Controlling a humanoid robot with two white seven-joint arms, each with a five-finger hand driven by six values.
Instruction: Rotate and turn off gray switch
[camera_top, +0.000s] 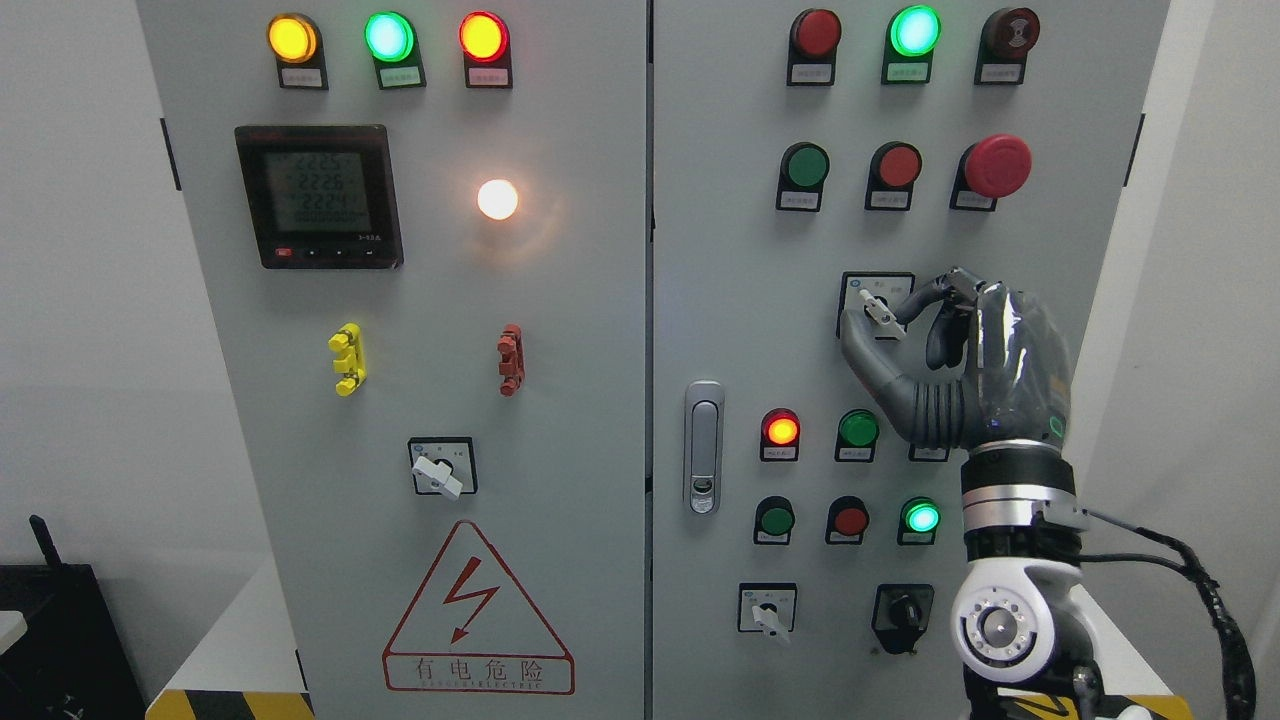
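Right hand (935, 345): your fingers (862, 345) pinch the gray switch (878, 310), thumb below for turning leverage.

Matt grey painted metal cabinet (560, 420); glossy plastic-wrapped robot hand (960, 370); shiny metal door latch (704, 446).

Bright, even light, sharp focus; a white lamp (497, 199) on the cabinet (560, 420) flares, its halo overexposed.
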